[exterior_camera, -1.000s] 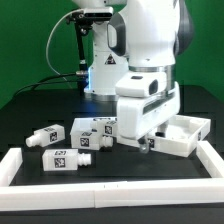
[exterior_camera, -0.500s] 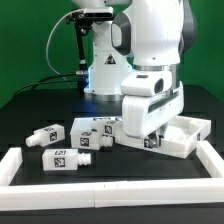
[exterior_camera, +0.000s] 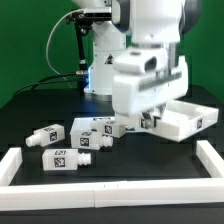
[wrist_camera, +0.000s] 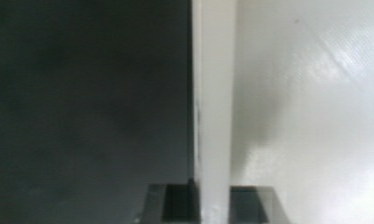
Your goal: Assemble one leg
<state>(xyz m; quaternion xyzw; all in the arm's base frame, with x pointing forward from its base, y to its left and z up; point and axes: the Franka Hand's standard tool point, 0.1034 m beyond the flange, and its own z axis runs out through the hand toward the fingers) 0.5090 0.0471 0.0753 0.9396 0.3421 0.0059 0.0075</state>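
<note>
Several legs, small white blocks with marker tags, lie on the black table at the exterior view's left: one [exterior_camera: 45,137], another [exterior_camera: 58,158], and a cluster [exterior_camera: 92,132] by the arm. My gripper [exterior_camera: 150,121] touches none of them. It is shut on the raised rim of the large flat white panel [exterior_camera: 188,118] and holds the panel tilted above the table at the exterior view's right. In the wrist view the rim [wrist_camera: 214,100] runs between my gripper's [wrist_camera: 214,206] dark fingers [wrist_camera: 175,205], with the panel's flat face [wrist_camera: 317,110] on one side.
A low white wall [exterior_camera: 110,190] borders the table at the front and both sides. The robot's base [exterior_camera: 100,70] and cables stand at the back, before a green backdrop.
The arm has risen, and the large white panel has come up off the table with it, tilted. The legs have not moved.
</note>
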